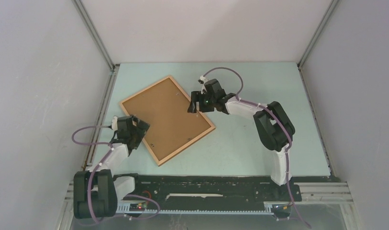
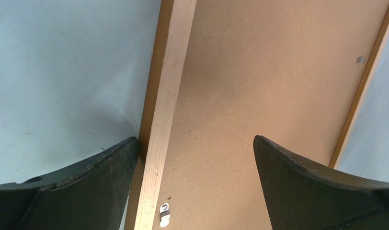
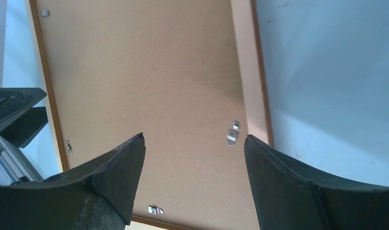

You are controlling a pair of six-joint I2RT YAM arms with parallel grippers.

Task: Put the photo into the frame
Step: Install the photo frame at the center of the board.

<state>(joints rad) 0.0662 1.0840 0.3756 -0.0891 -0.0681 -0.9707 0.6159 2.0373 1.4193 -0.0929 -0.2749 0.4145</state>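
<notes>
The frame point(image 1: 144, 89) lies face down and tilted on the table, with the brown backing board point(image 1: 166, 120) set in it. The photo is hidden or out of view. My left gripper point(image 1: 143, 128) is open over the frame's near-left rail. In the left wrist view the gripper point(image 2: 195, 148) straddles the light wood rail point(image 2: 166, 110), one finger over the table and one over the board point(image 2: 259, 86). My right gripper point(image 1: 194, 103) is open over the frame's far-right side. In the right wrist view it point(image 3: 195, 141) hangs above the board point(image 3: 144, 72) near the rail point(image 3: 245, 72).
Small metal turn clips sit on the board's edges point(image 3: 233, 132) point(image 3: 155, 210) point(image 2: 164, 213). The pale green table point(image 1: 259, 139) is walled by grey panels on the left, back and right. The arm bases stand on the black rail point(image 1: 207, 184) at the near edge.
</notes>
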